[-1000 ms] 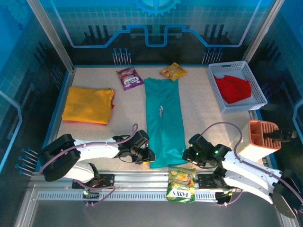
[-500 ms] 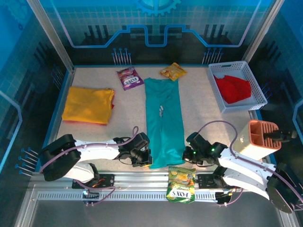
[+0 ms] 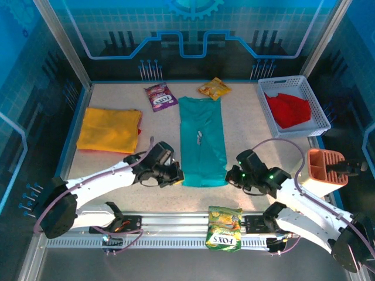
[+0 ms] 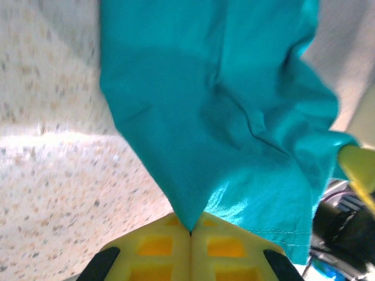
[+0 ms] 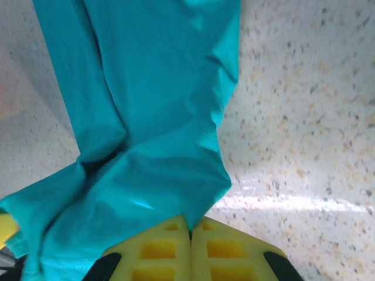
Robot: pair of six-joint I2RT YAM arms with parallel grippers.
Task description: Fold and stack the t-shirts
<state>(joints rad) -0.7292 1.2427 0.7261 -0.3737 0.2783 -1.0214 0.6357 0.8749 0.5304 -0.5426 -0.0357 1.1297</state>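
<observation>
Lying at the near edge, between the two arm bases, a green snack packet (image 3: 224, 227) is seen on the metal rail. Just beyond it, the left pincer (image 3: 176, 175) is clenched on the near left corner of the teal t-shirt (image 3: 203, 140), and the right pincer (image 3: 231, 177) is clenched on the near right corner. In the left wrist view, the yellow fingers of the left pincer (image 4: 190, 233) are pressed together with a point of the teal t-shirt (image 4: 222, 117) caught between them. In the right wrist view, the right pincer (image 5: 190, 233) is likewise closed on an edge of the teal t-shirt (image 5: 146, 117), which is creased above the speckled worktop (image 5: 304, 117).

The teal t-shirt is laid as a long narrow strip down the middle of the worktop (image 3: 252, 134). An orange holder (image 3: 325, 167) is set to the right. The yellow-orange t-shirt (image 3: 109, 130) is laid folded at the left. Farther back on the right, the red t-shirt (image 3: 288, 110) is held in a pale basket (image 3: 319, 108). At the far edge, a purple packet (image 3: 160, 96) and a yellow packet (image 3: 214, 88) are placed on either side of the strip's far end.
</observation>
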